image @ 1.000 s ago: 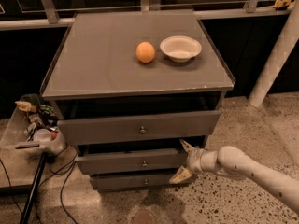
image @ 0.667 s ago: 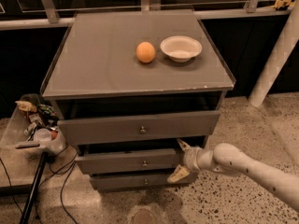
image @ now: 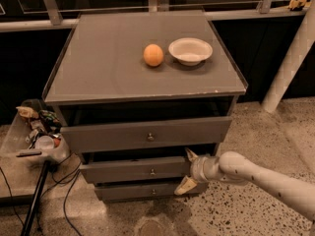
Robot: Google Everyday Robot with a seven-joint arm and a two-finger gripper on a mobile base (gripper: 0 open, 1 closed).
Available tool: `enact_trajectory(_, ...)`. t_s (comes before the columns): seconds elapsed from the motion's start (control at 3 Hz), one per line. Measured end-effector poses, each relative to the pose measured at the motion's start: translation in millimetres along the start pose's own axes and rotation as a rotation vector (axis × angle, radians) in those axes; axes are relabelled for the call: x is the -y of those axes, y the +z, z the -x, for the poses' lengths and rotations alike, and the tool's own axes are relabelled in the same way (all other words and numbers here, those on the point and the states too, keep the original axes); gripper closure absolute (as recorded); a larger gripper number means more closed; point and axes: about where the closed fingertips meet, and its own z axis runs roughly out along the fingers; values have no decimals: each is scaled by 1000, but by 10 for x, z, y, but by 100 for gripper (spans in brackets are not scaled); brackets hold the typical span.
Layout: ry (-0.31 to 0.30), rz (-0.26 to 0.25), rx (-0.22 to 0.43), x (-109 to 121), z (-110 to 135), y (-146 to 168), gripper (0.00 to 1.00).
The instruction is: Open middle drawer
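The middle drawer (image: 133, 171) is a grey flat front with a small round knob (image: 152, 171), below the taller top drawer (image: 147, 134) and above the slim bottom drawer (image: 142, 191). It stands slightly out from the cabinet. My gripper (image: 186, 171) is at the right end of the middle drawer front, reaching in from the right. It is open, with one cream fingertip (image: 189, 154) above the front's top edge and the other (image: 181, 187) below it. The white arm (image: 256, 177) runs off to the lower right.
On the cabinet top (image: 98, 68) sit an orange (image: 153, 55) and a white bowl (image: 190, 50). The top drawer stands out a little. A bin of clutter (image: 37, 132), a stand and cables are at the left. A white pole (image: 290, 63) leans at the right.
My gripper and arm have shifted slightly left, closer against the right end of the middle drawer. The drawers have not visibly moved.
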Motion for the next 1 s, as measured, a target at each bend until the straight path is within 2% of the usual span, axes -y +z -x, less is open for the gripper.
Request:
enact_trajectory(0.33,0,0,-1,-1,-3,1,19)
enact_trajectory(1.0,0,0,-1,1,-1,0,65)
